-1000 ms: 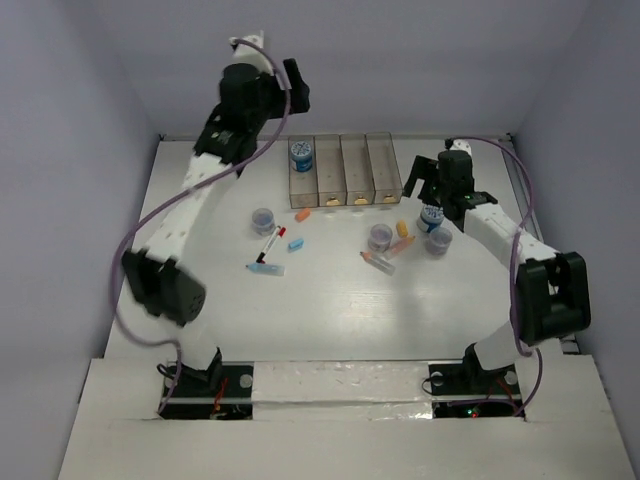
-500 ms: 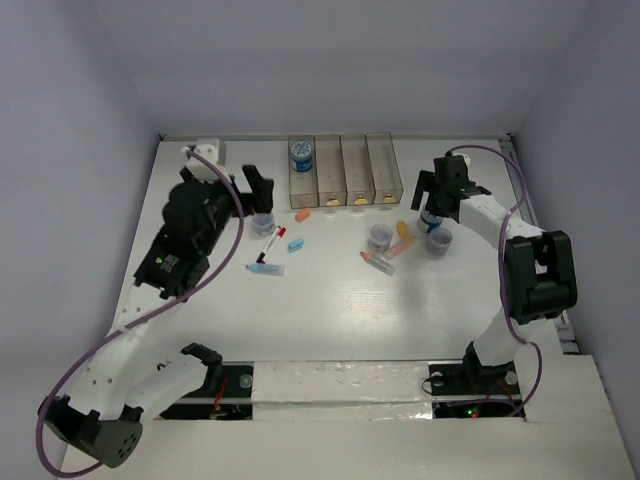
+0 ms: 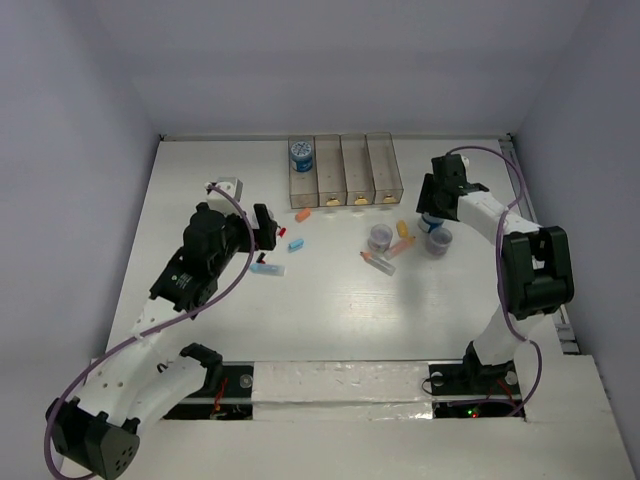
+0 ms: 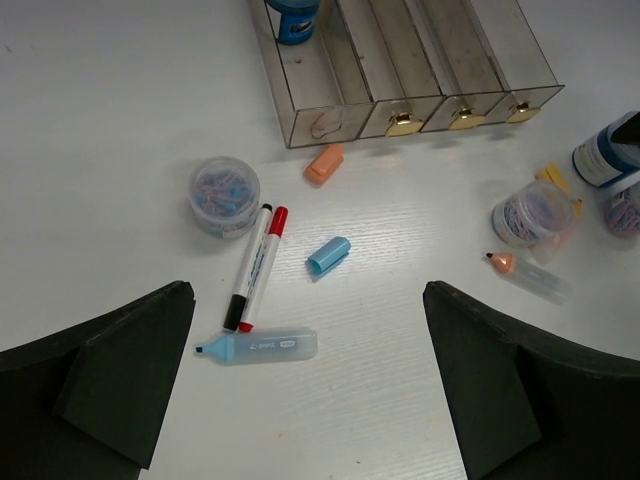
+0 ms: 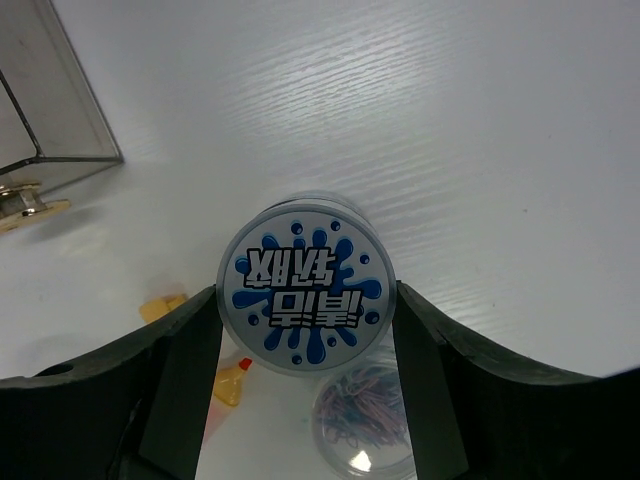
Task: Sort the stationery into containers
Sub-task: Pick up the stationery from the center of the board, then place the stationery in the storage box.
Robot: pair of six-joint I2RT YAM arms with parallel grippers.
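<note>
Right tool (image 5: pixel 305 312) clasps blue-topped jar (image 5: pixel 305 285) — bins (image 5: pixel 45 80) near.

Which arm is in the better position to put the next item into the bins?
The right. Its gripper is closed on the blue-topped jar, close to the bins. The left gripper is open and empty above the markers, so it must first go down and grasp.

Table (image 3: pixel 330 320) front open; bins (image 3: pixel 357 172) block far middle
</note>
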